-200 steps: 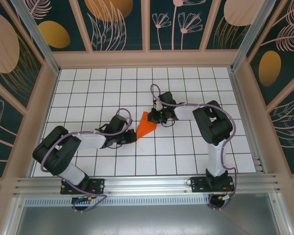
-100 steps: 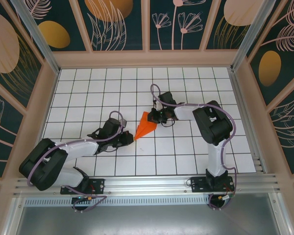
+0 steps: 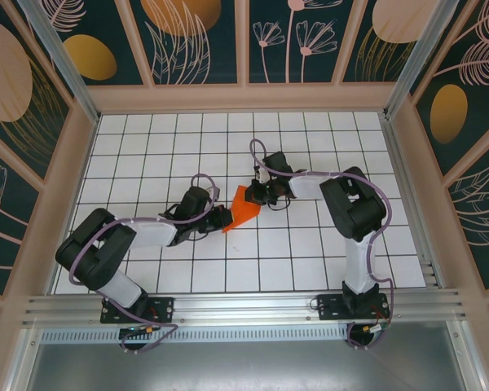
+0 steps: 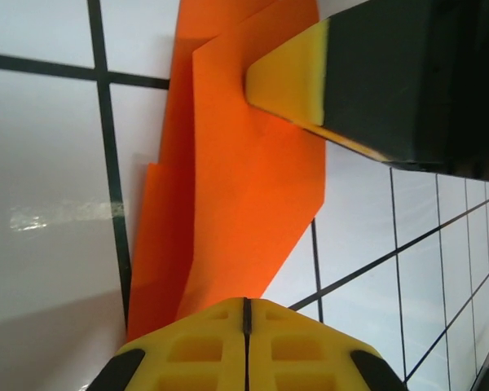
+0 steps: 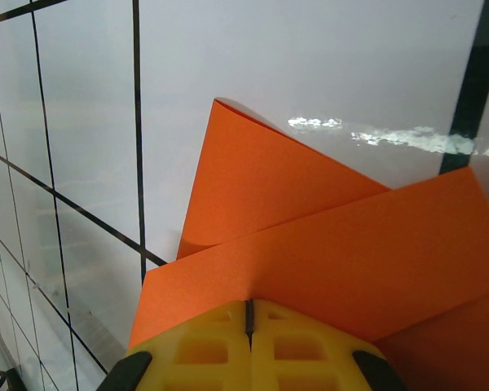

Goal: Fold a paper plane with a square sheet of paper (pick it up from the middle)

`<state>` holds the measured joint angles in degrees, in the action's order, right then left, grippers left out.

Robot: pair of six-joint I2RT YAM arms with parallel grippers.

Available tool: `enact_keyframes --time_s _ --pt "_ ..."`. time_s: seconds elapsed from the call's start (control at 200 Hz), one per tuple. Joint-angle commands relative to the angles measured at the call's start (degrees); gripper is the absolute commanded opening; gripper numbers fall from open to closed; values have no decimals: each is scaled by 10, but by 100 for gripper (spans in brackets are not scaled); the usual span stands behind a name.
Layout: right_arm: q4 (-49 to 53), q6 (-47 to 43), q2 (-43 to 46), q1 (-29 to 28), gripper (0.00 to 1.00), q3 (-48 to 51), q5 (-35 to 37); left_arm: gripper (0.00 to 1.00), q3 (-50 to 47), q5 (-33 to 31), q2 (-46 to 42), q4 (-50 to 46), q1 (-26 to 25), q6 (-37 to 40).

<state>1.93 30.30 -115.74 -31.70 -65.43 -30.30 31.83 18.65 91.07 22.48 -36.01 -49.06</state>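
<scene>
The square sheet of paper [image 3: 243, 205] is bright orange and lies on the white grid table, folded into a pointed wedge with overlapping flaps. In the left wrist view the paper [image 4: 244, 179] narrows toward my left gripper [image 4: 246, 303], whose yellow jaws are shut and rest at the paper's near-left tip [image 3: 225, 218]. My right gripper [image 3: 258, 195] is shut too, with its tip set down on the wide far end. One of its yellow fingertips [image 4: 289, 77] rests flat on the top layer. From the right wrist, the paper [image 5: 350, 252] runs under the closed right gripper [image 5: 248, 305]. Neither gripper visibly pinches the paper.
The white gridded table [image 3: 147, 138] is boxed in by a wooden frame with patterned panels [image 3: 244, 98] on three sides. Both arm bases sit on the metal rail [image 3: 244, 308] at the near edge. Open grid cells lie all round the paper.
The left gripper drew back to the left half a second ago and has returned to the paper's tip. The wedge has shifted slightly. The right arm has stayed put.
</scene>
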Motion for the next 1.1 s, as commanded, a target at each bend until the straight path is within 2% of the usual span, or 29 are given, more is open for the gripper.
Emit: enact_keyframes --time_s 0.0,0.53,0.806,1.096 --pt "61 -17 -63 0 6 19 86 5 5 -2 11 0 -1 -2" --pt "73 -19 -47 0 6 -2 81 0 -26 -34 37 -48 0 4" --pt "78 -32 35 -2 8 -42 40 0 -37 -38 45 -52 -1 4" --pt "35 -25 89 -48 12 14 17 0 -37 -35 52 -48 0 6"
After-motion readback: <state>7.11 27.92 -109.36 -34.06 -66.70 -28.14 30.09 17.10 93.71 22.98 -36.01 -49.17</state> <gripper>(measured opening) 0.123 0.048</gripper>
